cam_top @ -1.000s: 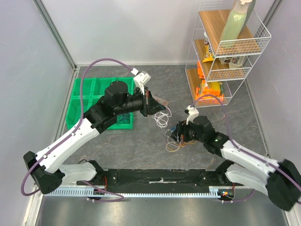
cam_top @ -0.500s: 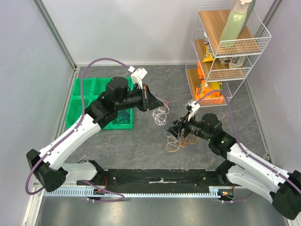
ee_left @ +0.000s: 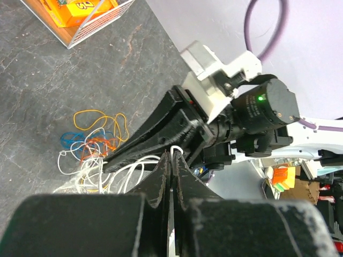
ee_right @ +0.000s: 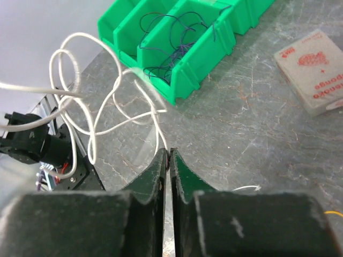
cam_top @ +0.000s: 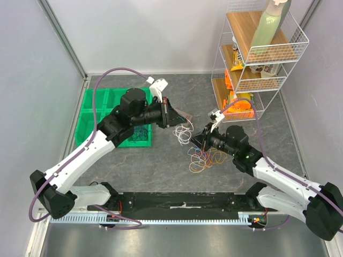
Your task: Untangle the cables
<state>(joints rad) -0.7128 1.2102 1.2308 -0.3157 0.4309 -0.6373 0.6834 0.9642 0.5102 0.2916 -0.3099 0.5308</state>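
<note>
Grey stone-patterned table [cam_top: 161, 168] with pale veining, flat and matte, lies between plain lilac-white walls. At its left rear sits a glossy green plastic bin [cam_top: 86, 107] split into rectangular compartments. One near compartment holds dark purple cables [ee_right: 174, 37], thin and loosely curled. At the right rear stands a white wire rack [cam_top: 293, 33] with wooden shelves. A pale green bottle [cam_top: 270, 24] stands on the top shelf, and orange and yellow packets fill the shelves below. A flat rectangular sponge packet [ee_right: 313, 80], speckled pinkish grey, lies on the table near the bin.

The left gripper [cam_top: 176, 115] has its black, wedge-shaped fingers pressed together, and a white cable [cam_top: 185, 134] pokes out as a small loop at their tips. From there the thin, springy white strand hangs in several round coils above the table. It runs across to the right gripper [cam_top: 197, 140], whose fingers [ee_right: 155, 171] meet in a narrow slit with the strand pinched in it. The two grippers are close together over the middle of the table.

The rest of the cables [cam_top: 204, 159] lie on the table just beside the right gripper. They form a tangle of overlapping yellow, orange-red, blue and white loops.
</note>
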